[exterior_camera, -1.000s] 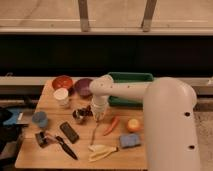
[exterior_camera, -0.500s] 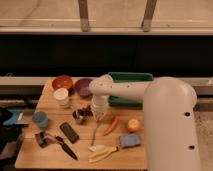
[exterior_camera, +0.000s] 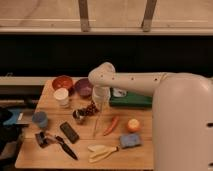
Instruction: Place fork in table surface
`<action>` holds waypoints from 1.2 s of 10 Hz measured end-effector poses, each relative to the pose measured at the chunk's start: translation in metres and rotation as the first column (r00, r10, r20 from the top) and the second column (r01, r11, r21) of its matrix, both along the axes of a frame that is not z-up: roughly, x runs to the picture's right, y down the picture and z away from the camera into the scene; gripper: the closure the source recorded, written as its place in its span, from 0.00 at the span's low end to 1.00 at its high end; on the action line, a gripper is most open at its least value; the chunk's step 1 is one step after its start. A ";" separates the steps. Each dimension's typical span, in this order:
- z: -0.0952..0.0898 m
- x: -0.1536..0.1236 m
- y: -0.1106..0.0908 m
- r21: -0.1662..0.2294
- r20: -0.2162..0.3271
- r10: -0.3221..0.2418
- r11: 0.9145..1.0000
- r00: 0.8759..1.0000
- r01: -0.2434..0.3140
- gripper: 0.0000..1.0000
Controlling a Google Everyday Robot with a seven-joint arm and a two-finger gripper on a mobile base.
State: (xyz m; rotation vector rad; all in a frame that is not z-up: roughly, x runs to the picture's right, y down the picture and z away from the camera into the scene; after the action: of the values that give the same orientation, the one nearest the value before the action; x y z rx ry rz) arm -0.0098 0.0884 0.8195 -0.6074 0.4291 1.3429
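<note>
My gripper (exterior_camera: 101,103) hangs from the white arm over the middle of the wooden table surface (exterior_camera: 142,152), just in front of the purple bowl. It is shut on the top end of the slim silver fork (exterior_camera: 96,123). The fork slants down and slightly left from the gripper, and its lower end is at or just above the tabletop. It lies between the black block and the carrot (exterior_camera: 112,125). I cannot tell whether the tip touches the wood.
The green tray (exterior_camera: 131,100) stands behind right. An orange bowl (exterior_camera: 62,82), purple bowl (exterior_camera: 83,88) and white cup (exterior_camera: 62,97) are behind left. Grapes (exterior_camera: 90,109), a metal cup (exterior_camera: 78,116), a black block (exterior_camera: 69,132), a black-handled knife (exterior_camera: 64,146), an orange (exterior_camera: 133,124), a blue sponge (exterior_camera: 130,140) and yellow bananas (exterior_camera: 100,151) are nearby.
</note>
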 end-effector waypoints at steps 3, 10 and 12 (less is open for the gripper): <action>-0.041 0.011 -0.055 0.097 -0.062 0.007 0.995 0.998 -0.001 1.00; -0.047 0.025 -0.067 0.132 -0.121 0.029 0.991 0.992 -0.013 1.00; -0.025 0.024 -0.039 0.090 -0.116 0.035 0.996 0.993 -0.025 1.00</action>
State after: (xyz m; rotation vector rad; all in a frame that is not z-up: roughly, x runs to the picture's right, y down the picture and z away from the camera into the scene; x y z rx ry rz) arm 0.0145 0.0489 0.7945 -0.4647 0.4551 1.4232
